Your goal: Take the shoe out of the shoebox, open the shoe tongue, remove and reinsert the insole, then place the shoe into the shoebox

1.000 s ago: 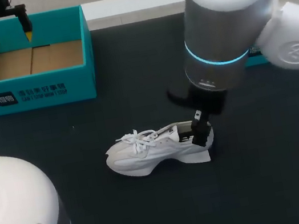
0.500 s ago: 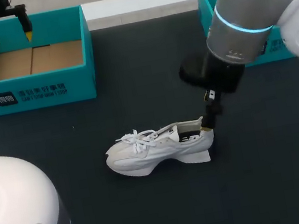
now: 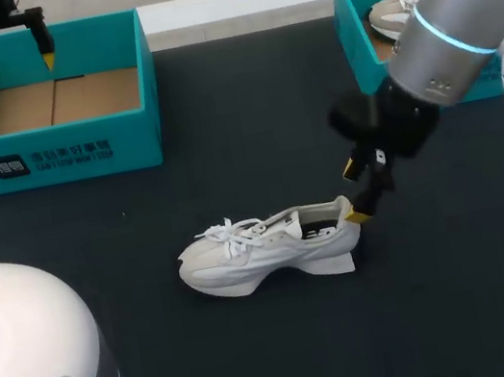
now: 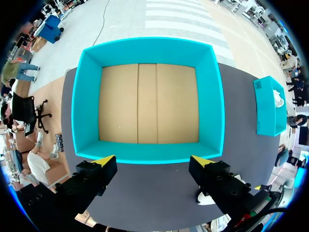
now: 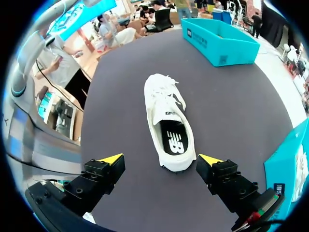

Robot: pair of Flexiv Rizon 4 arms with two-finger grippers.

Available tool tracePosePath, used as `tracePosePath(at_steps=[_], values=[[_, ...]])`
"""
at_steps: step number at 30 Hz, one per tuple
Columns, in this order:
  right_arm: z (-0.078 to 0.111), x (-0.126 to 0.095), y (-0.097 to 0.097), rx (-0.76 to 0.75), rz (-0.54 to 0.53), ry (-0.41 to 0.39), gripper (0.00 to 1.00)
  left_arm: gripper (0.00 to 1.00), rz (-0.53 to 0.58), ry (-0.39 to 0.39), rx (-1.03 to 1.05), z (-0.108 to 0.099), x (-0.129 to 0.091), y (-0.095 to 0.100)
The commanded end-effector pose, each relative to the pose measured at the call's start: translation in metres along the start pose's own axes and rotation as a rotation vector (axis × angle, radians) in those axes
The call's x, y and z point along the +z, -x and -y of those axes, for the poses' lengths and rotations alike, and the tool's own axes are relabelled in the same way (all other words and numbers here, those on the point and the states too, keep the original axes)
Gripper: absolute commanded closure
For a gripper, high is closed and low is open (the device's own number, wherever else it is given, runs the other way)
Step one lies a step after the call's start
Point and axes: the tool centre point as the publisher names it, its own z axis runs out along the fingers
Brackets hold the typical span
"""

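- The shoe point(image 3: 268, 249) stands on its sole on the table point(image 3: 223, 135), near the middle and outside both boxes. Its toe points to my left and its heel to my right.
- Its laces are tied at the front. The collar gapes, and the dark insole point(image 5: 174, 140) lies flat inside.
- The right gripper point(image 3: 354, 193) hangs at the heel end, tilted down from the right arm. Its fingers are spread apart and hold nothing.
- In the right wrist view the heel lies ahead of and between the two yellow tips. They stand wider than the heel, with dark table showing on each side of it.
- Whether the lower tip touches the heel rim in the head view, I cannot tell.
- The left box point(image 3: 60, 154) sits at the far left corner of the table, its brown cardboard floor showing and its front wall facing the shoe.
- The left gripper point(image 3: 17, 66) hangs over this box's near side, fingers wide apart and gripping nothing. In its own view its tips sit above one long wall, inside the box's width.
- The right box point(image 3: 355, 24) stands at the far right, well apart from the left box, with a second shoe point(image 3: 392, 15) in it.
- A broad stretch of dark table separates the shoe from both boxes, and a strip of table runs between the boxes.
- The right arm crosses above the right box's near corner.
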Motion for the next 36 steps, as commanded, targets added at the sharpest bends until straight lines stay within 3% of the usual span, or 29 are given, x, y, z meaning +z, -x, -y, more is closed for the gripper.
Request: tracePosePath(at_steps=[1,3,19,22,25,32,36], values=[[0.008,0.007,0.004,0.007,0.017,0.255,0.00,0.00,0.000,0.000,0.000,0.000,0.000,0.000],[0.011,0.007,0.008,0.042,0.084,0.220,0.00,0.00,0.000,0.000,0.000,0.000,0.000,0.000],[0.011,0.007,0.008,0.042,0.084,0.220,0.00,0.00,0.000,0.000,0.000,0.000,0.000,0.000],[0.012,0.006,0.023,-0.027,0.109,0.372,0.00,0.00,0.000,0.000,0.000,0.000,0.000,0.000],[0.013,0.003,0.033,-0.098,0.103,0.431,0.00,0.00,0.000,0.000,0.000,0.000,0.000,0.000],[0.015,0.011,0.046,-0.225,0.077,0.459,0.00,0.00,0.000,0.000,0.000,0.000,0.000,0.000],[0.019,0.017,0.051,-0.261,0.114,0.488,0.00,0.00,0.000,0.000,0.000,0.000,0.000,0.000]])
